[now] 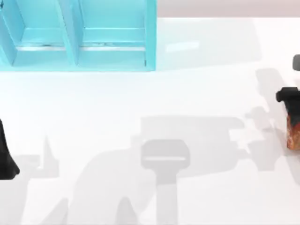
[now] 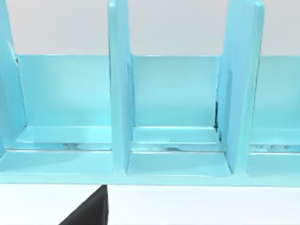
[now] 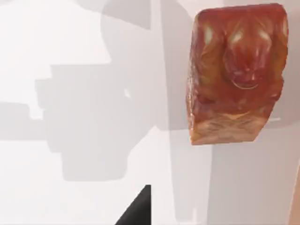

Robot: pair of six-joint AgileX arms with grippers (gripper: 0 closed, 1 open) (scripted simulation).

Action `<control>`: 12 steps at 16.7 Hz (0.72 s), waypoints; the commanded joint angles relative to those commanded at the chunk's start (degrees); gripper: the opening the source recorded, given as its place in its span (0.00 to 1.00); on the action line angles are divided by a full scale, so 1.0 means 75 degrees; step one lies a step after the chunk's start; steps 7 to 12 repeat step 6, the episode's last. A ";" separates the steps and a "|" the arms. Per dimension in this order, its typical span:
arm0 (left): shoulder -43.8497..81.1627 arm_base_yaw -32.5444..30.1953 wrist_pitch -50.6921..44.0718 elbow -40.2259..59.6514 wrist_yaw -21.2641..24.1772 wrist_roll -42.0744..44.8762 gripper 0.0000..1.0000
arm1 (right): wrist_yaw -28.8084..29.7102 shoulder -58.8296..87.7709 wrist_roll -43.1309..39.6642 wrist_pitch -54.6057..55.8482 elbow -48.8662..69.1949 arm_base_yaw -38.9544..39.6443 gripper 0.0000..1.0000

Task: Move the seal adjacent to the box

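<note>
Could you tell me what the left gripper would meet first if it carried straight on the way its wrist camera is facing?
Probably the turquoise box: its open compartments face the left wrist camera, with bare table before it. Distance is hard to judge.

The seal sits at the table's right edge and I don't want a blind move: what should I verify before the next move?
1. Seal located: ok, far right of the table, upright in the top view.
2. Right gripper near the seal: ok, its black body sits right beside the seal.
3. Seal gripped by the fingers: cannot tell.
4. Box located: ok, turquoise, at the table's top left, far from the seal.
5. Path across the white table: ok, nothing lies between seal and box.
6. Left gripper out of the way: ok, at the left edge.
</note>
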 joint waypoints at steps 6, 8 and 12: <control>0.0000 0.0000 0.0000 0.0000 0.0000 0.0000 1.00 | 0.0000 0.0000 0.0000 0.0000 0.0000 0.0000 1.00; 0.0000 0.0000 0.0000 0.0000 0.0000 0.0000 1.00 | 0.0000 0.0000 0.0000 0.0000 0.0000 0.0000 1.00; 0.0000 0.0000 0.0000 0.0000 0.0000 0.0000 1.00 | 0.0000 0.0000 0.0000 0.0000 0.0000 0.0000 1.00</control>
